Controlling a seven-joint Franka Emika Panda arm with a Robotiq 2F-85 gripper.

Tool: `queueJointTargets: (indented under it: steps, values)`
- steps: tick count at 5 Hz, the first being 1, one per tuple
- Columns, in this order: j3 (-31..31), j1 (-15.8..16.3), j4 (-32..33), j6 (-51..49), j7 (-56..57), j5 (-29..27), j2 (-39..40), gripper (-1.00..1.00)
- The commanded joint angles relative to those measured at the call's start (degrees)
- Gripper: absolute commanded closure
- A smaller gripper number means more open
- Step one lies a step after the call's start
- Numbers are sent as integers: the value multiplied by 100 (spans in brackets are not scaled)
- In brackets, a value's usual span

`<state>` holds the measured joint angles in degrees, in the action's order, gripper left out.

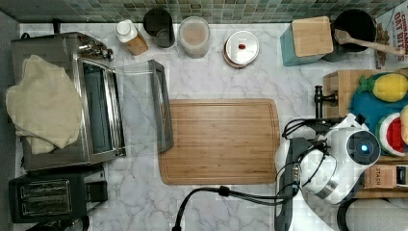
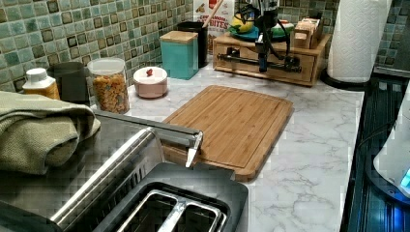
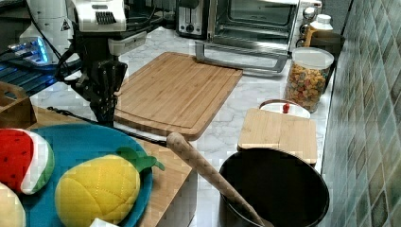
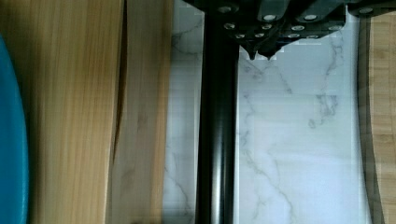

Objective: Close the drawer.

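Note:
The drawer [image 2: 241,54] is the lower part of a light-wood box at the left view's far right. Its front panel [image 4: 140,116] carries a dark metal bar handle [image 4: 217,130] [image 2: 241,61] [image 1: 318,102]. A thin dark gap runs between the panel and the box top. My gripper [image 4: 262,52] [image 2: 262,67] [image 3: 105,118] points down right beside the handle, on its countertop side. The fingertips sit close together with nothing between them. In the top view the arm's white wrist [image 1: 344,163] covers the gripper.
A blue plate [image 3: 71,142] with plush fruit sits on top of the box. A wooden cutting board [image 1: 221,142] lies mid-counter, and a toaster oven [image 1: 96,110] stands with its door down. Jars, a teal canister [image 2: 180,50], a black pot [image 3: 274,189] and a paper towel roll [image 2: 355,38] stand along the edges.

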<state>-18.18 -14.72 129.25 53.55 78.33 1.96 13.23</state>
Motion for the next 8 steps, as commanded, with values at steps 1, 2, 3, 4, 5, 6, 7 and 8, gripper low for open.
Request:
queueJointTargets:
  steps: [1,2,3,4,5,6,7,8]
  values:
    - [-577,-440,-610,429,91,126,-297,100]
    - [-601,-416,-610,430,97,117,-296,100]
    - [-608,-408,-610,429,99,115,-295,100]
    - [-604,-413,-611,430,95,116,-295,100]
    - [-611,-408,-610,429,96,114,-295,100]
    - [-613,-404,-612,428,100,113,-294,100]
    - [-650,-369,-611,428,109,100,-292,100]
    - [-675,-343,-611,429,113,92,-289,100]
